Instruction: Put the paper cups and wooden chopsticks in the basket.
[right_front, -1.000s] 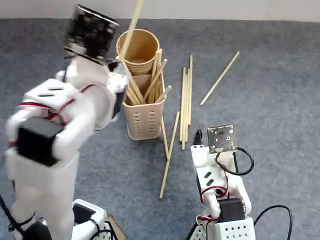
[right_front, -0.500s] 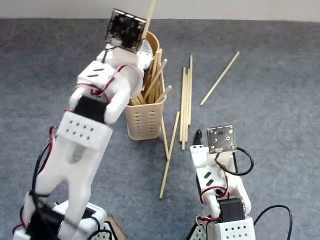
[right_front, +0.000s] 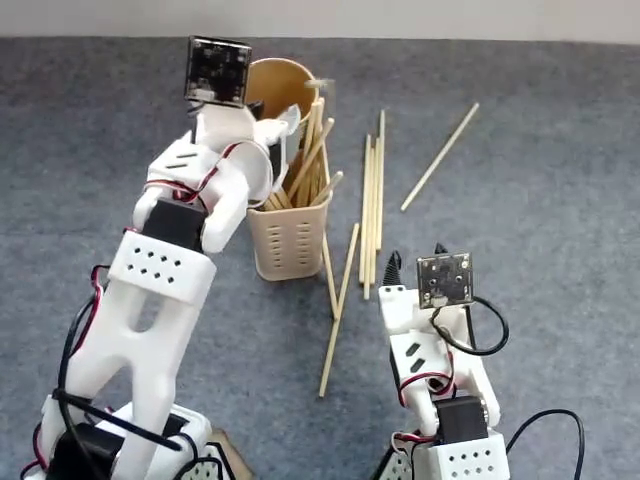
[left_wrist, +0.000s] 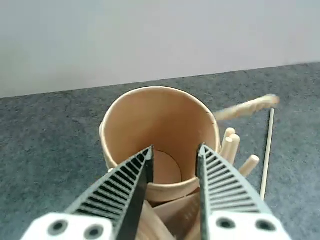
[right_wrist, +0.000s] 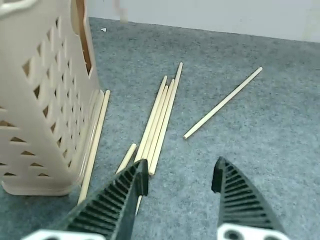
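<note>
A tan paper cup (right_front: 281, 84) stands in the far end of the beige slotted basket (right_front: 290, 245), with several wooden chopsticks (right_front: 310, 150) leaning beside it. My left gripper (left_wrist: 175, 151) hovers open just above the cup (left_wrist: 160, 132), and a blurred chopstick (left_wrist: 245, 107) lies across the cup's rim at the side. Loose chopsticks (right_front: 372, 200) lie on the carpet right of the basket, a single one (right_front: 440, 156) farther right. My right gripper (right_wrist: 180, 167) is open low over the carpet near the bundle of chopsticks (right_wrist: 160, 117) and the basket (right_wrist: 45, 110).
Two more chopsticks (right_front: 336, 305) lie slanted at the basket's near right corner, between the arms; one (right_wrist: 95, 145) rests along the basket wall. Grey carpet (right_front: 540, 220) covers the whole surface, and a pale wall runs along the far edge.
The left arm swung over the basket holding an upright chopstick and has let it go; the stick now tips at the cup's rim. The right arm shifted slightly.
</note>
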